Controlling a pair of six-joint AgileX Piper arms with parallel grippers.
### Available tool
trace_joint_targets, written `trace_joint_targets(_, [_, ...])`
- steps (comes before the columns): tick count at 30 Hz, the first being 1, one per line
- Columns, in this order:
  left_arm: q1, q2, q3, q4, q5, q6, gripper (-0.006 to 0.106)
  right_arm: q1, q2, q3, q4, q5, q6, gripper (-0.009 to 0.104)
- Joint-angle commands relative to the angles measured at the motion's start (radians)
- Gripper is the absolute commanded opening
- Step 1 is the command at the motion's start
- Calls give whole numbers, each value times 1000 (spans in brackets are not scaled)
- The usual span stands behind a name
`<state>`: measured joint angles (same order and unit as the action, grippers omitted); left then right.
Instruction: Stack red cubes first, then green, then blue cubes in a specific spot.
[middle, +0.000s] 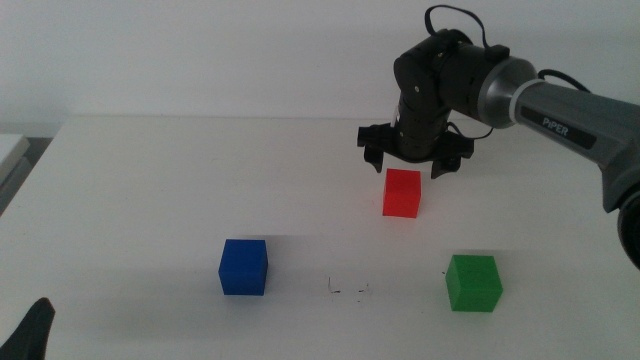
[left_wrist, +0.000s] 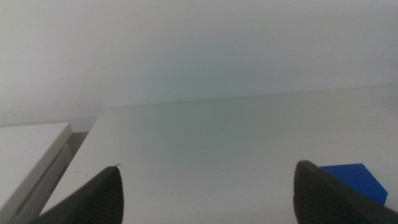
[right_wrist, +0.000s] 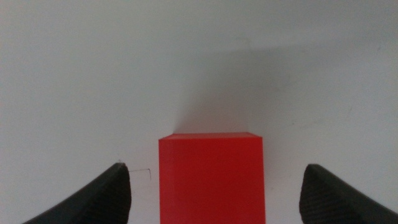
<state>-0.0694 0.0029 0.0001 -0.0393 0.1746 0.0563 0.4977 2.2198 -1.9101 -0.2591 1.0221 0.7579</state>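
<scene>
The right gripper (middle: 414, 163) hovered with jaws spread wide just above the small matte bright-red cube (middle: 402, 193), which sat on the white table (middle: 150, 190) apart from the scribble-marked spot (middle: 349, 289), while the left gripper (middle: 30, 335), jaws likewise parted, waited at the table's near corner.

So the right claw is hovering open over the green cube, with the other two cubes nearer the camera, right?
Not quite: the right gripper hangs open over the red cube, not the green cube. The middle view shows this; green and the blue cube sit nearer.
</scene>
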Motion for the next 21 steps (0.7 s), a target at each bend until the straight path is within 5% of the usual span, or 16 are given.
trace_joint_targets(1, [1, -3, 0, -1, -14, -1, 94, 0, 4, -6, -1, -2, 1, 83])
trace_joint_targets(8, [1, -3, 0, -1, -14, -1, 94, 0, 33, -6, -1, -2, -5, 79])
trace_joint_targets(16, [1, -3, 0, -1, -14, -1, 94, 0, 70, -6, -1, -25, -5, 62])
trace_joint_targets(19, [1, -3, 0, -1, -14, -1, 94, 0, 70, -6, -3, -25, -5, 47])
trace_joint_targets(21, [1, -3, 0, -1, -14, -1, 94, 0, 70, -6, -20, -28, -5, 23])
